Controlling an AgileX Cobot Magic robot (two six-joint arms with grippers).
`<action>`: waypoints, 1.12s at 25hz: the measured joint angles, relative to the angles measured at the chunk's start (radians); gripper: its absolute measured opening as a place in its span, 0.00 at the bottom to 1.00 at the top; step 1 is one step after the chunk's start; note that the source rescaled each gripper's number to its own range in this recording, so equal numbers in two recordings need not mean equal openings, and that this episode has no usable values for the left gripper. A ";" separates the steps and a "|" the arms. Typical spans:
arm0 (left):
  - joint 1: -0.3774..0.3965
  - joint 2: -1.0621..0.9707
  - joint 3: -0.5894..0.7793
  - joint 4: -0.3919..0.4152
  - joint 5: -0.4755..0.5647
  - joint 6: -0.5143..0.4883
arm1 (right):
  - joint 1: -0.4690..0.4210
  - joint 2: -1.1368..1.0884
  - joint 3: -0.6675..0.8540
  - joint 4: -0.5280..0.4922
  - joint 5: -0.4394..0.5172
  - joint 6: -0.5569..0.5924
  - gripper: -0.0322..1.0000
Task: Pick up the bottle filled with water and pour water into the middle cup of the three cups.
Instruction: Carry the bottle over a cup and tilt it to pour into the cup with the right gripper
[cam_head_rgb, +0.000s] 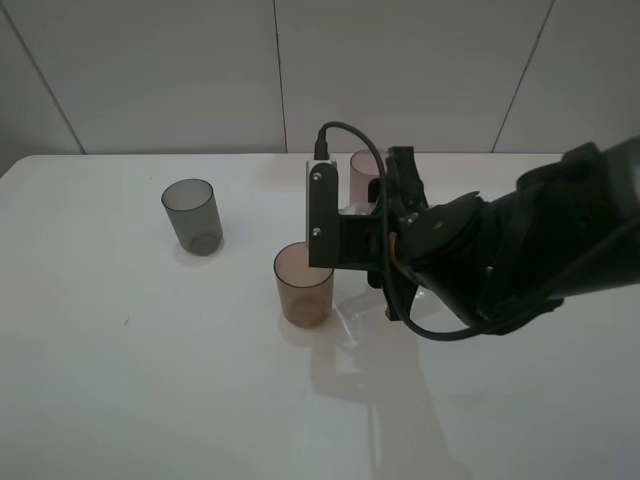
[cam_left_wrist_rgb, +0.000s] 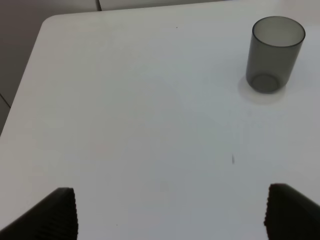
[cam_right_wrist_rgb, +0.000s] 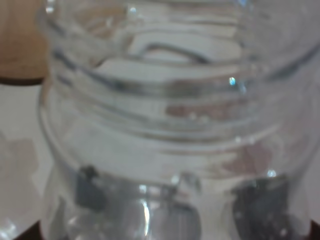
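Note:
My right gripper (cam_head_rgb: 385, 245) is shut on the clear bottle (cam_right_wrist_rgb: 165, 115), which fills the right wrist view with its threaded neck. The dark pads (cam_right_wrist_rgb: 90, 190) show through the plastic. In the exterior view the gripper hovers just right of the amber middle cup (cam_head_rgb: 303, 283), and the bottle is mostly hidden by the gripper. The amber cup (cam_right_wrist_rgb: 20, 45) sits close beside the bottle's neck. The grey cup (cam_head_rgb: 190, 215) stands at the left, and the pinkish cup (cam_head_rgb: 364, 172) stands behind the gripper, partly hidden. My left gripper (cam_left_wrist_rgb: 170, 215) is open, empty and high over bare table.
The cups stand on a white table (cam_head_rgb: 150, 380) against a tiled wall. The grey cup (cam_left_wrist_rgb: 277, 52) is far ahead of the left gripper. The table's corner and edge (cam_left_wrist_rgb: 35, 55) show in the left wrist view. The right arm (cam_head_rgb: 530, 240) covers the table's right side.

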 joint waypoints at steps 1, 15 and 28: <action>0.000 0.000 0.000 0.000 0.000 0.000 | 0.000 0.008 0.000 -0.009 0.009 0.000 0.06; 0.000 0.000 0.000 0.000 0.000 0.000 | 0.000 0.050 0.000 -0.015 0.082 0.000 0.06; 0.000 0.000 0.000 0.000 0.000 0.000 | 0.040 0.051 -0.056 -0.015 0.155 -0.015 0.06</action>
